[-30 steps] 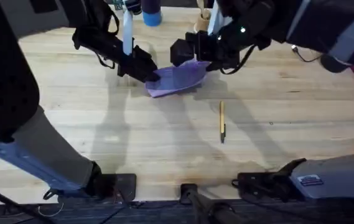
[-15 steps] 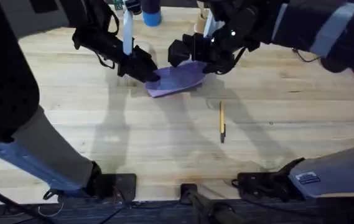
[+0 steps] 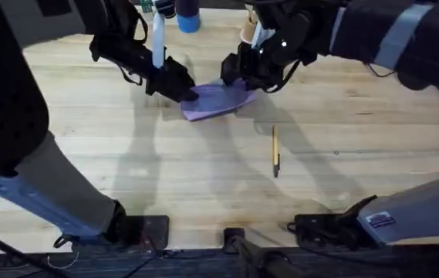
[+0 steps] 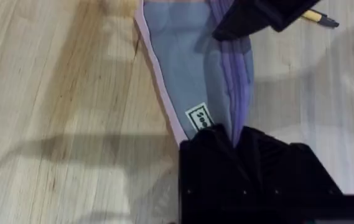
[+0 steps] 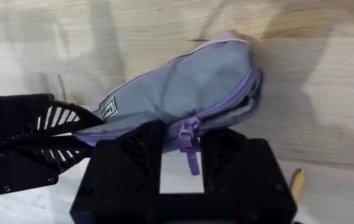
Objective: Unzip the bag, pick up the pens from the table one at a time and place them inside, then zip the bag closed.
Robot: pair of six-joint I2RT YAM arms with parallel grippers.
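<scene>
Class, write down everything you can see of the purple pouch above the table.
The pouch is soft lavender fabric with paler lilac edging, a small white label near one end and a purple zip with a dangling pull. It is held up above the far middle of the wooden table. The zip looks partly open at one end. The left tool pinches the label end; the right tool straddles the zip pull, with a clear gap on one side only.

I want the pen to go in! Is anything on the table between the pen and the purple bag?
Nothing visible lies between them. The pen rests alone on the table, and bare wood runs towards the bag.
</scene>
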